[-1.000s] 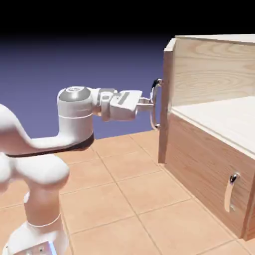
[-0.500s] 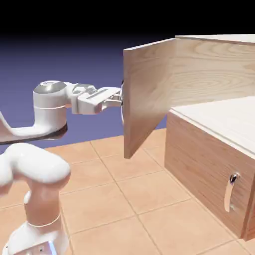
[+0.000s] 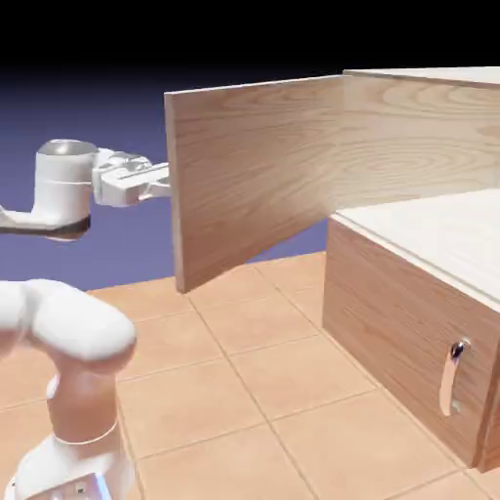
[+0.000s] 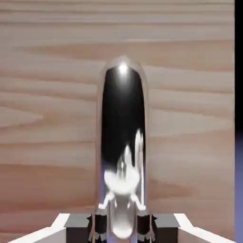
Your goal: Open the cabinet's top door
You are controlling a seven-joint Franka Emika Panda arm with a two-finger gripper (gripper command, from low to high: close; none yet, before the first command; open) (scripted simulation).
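The cabinet (image 3: 430, 127) is a light-brown wood-grain box at the exterior view's right. Its top door (image 3: 254, 181) stands swung far out to the left, its inner face turned toward the camera, and the pale interior (image 3: 439, 229) lies exposed. The white hand (image 3: 132, 181) reaches the door's free edge from the left, where the panel hides its fingers. In the hand view the door's silver handle (image 4: 122, 133) rises as a shiny vertical bar against the wood. My gripper (image 4: 122, 224) is shut on it at the bottom edge, with a grey fingertip (image 4: 98, 224) on either side.
Below the open compartment sits the shorter lower panel (image 3: 400, 332) with a small silver handle (image 3: 452, 376), closed. The arm (image 3: 63, 322) fills the exterior view's lower left. Tan tiles (image 3: 234, 391) cover the floor between the arm and the cabinet.
The top door has swung from about half open to wide open, its free edge travelling left. The hand moved left with the handle, staying shut on it.
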